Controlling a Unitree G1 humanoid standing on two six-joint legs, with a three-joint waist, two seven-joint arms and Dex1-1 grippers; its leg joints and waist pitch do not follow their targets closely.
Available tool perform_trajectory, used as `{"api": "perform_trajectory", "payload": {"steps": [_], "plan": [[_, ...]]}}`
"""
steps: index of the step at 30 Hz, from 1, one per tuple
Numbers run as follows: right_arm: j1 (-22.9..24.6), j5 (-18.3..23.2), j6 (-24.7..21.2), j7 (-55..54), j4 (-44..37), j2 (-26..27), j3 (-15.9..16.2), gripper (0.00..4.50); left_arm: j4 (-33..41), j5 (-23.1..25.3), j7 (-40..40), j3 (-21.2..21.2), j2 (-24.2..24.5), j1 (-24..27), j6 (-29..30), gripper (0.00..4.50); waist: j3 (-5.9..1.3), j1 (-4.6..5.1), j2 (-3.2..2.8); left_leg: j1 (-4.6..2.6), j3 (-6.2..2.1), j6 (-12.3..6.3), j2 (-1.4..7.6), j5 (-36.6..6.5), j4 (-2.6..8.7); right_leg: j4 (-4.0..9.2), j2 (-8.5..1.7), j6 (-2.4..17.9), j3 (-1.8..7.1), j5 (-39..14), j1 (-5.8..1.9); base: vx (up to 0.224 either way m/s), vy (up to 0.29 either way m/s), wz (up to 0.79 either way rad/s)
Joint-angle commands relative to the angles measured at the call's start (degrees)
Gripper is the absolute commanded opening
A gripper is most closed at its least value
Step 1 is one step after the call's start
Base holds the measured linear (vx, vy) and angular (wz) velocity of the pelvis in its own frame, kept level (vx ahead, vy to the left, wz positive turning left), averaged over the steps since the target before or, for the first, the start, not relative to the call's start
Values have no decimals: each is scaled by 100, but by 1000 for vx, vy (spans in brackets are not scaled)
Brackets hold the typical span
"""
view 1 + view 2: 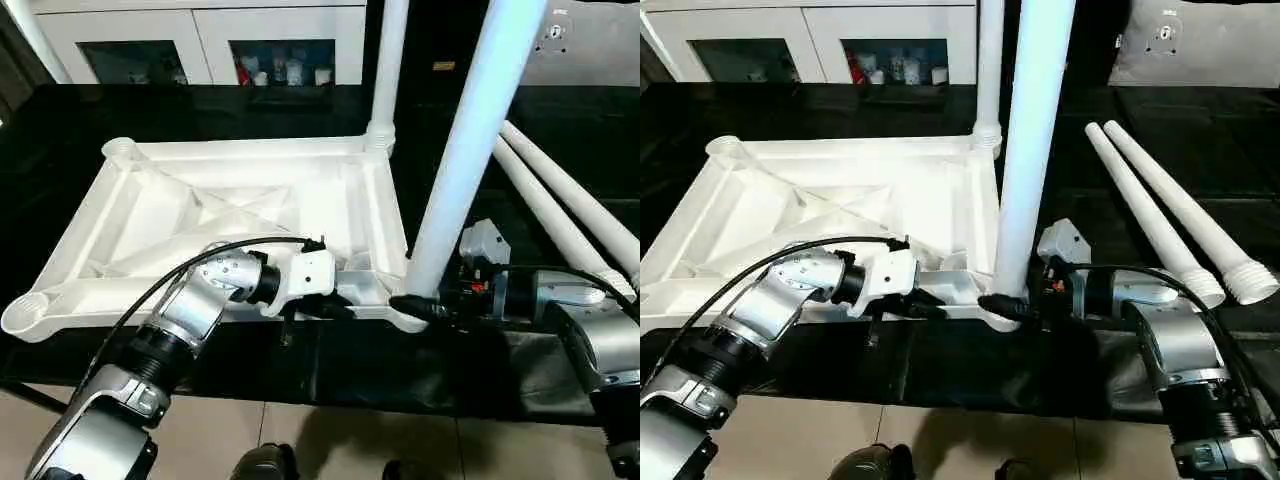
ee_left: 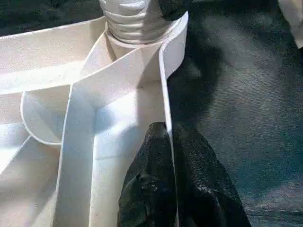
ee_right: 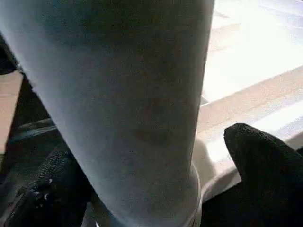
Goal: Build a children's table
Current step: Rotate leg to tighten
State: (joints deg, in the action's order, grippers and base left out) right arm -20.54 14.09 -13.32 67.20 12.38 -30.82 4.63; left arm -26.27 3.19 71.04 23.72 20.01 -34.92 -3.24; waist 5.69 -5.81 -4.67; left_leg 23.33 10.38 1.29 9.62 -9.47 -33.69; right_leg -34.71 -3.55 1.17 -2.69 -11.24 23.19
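Note:
The children's table top (image 1: 150, 215) lies upside down on the black worktable, ribs up. One white leg (image 1: 388, 60) stands in its far right corner socket. A second leg (image 1: 470, 140) stands upright in the near right socket. My right gripper (image 1: 420, 308) is open around this leg's base, one black finger (image 3: 47, 194) on each side of it. My left gripper (image 1: 335, 305) is shut on the top's near rim, just left of that socket; its fingers (image 2: 189, 184) pinch the thin wall. Two loose legs (image 1: 1150, 210) lie side by side to the right.
The far left socket (image 1: 120, 150) and near left socket (image 1: 25, 312) hold nothing. The worktable's front edge (image 1: 380, 395) runs just below my forearms, with tiled floor beneath. A white cabinet (image 1: 200, 40) with glass doors stands behind the table.

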Motion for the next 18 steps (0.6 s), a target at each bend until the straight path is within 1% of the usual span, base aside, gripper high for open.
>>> {"api": "perform_trajectory", "payload": {"steps": [1, 3, 4, 7, 8, 9, 12, 13, 14, 17, 18], "plan": [[-101, 116, -13, 198, -78, -127, 67, 441, -35, 72, 398, 338, 38, -66, -211, 0, -408, 8, 128, -159, -138, -669, 395, -906, 360, 410, -526, 1377, 249, -872, -255, 0, 0, 0], [-81, 97, 0, 325, -95, -167, 157, 441, -59, 76, 429, 338, 29, -71, -245, 0, -406, -11, 125, -165, -136, -678, 398, -915, 358, 415, -523, 1362, 251, -922, -251, 0, 0, 0], [-79, 77, 11, 342, -81, -175, 176, 408, -66, 78, 434, 340, 23, -69, -255, 0, -402, -20, 132, -166, -136, -677, 406, -921, 361, 416, -522, 1359, 254, -935, -244, 0, 0, 0], [-84, 65, -22, 378, -29, -167, 163, 405, -82, 82, 453, 342, 17, -59, -291, 0, -408, -38, 135, -160, -140, -668, 402, -908, 358, 409, -524, 1351, 250, -950, -250, 0, 0, 0], [-72, 61, -37, 424, -12, -199, 165, 394, -92, 81, 464, 340, 20, -55, -306, 0, -409, -37, 138, -157, -142, -670, 402, -898, 359, 406, -524, 1349, 249, -940, -252, 0, 0, 0], [-58, 60, -31, 440, -16, -218, 167, 367, -90, 80, 469, 340, 27, -49, -313, 0, -408, -38, 140, -159, -138, -672, 398, -894, 355, 409, -524, 1346, 251, -945, -249, 0, 0, 0], [-25, 82, -30, 461, -31, -245, 169, 359, -113, 80, 457, 339, 35, -47, -339, 0, -413, -45, 138, -154, -140, -694, 398, -838, 349, 401, -526, 1356, 248, -893, -254, 0, 0, 0], [5, 125, -54, 444, -55, -234, 166, 336, -142, 79, 436, 334, 37, -53, -362, 0, -409, -44, 128, -153, -139, -695, 397, -840, 350, 403, -523, 1355, 249, -889, -251, 0, 0, 0], [9, 131, -58, 441, -58, -232, 166, 336, -146, 79, 432, 333, 38, -54, -365, 0, -409, -41, 129, -157, -141, -692, 398, -859, 352, 406, -518, 1356, 247, -904, -248, 0, 0, 0], [38, 158, -70, 412, -64, -198, 171, 310, -163, 76, 425, 323, 36, -54, -377, 0, -403, -38, 135, -156, -141, -677, 395, -909, 356, 414, -521, 1348, 246, -982, -250, 0, 0, 0], [56, 157, -65, 399, -69, -177, 175, 299, -171, 77, 422, 319, 35, -50, -381, 0, -395, -37, 126, -159, -143, -652, 395, -962, 362, 421, -522, 1335, 246, -1072, -246, 0, 0, 0]]}}
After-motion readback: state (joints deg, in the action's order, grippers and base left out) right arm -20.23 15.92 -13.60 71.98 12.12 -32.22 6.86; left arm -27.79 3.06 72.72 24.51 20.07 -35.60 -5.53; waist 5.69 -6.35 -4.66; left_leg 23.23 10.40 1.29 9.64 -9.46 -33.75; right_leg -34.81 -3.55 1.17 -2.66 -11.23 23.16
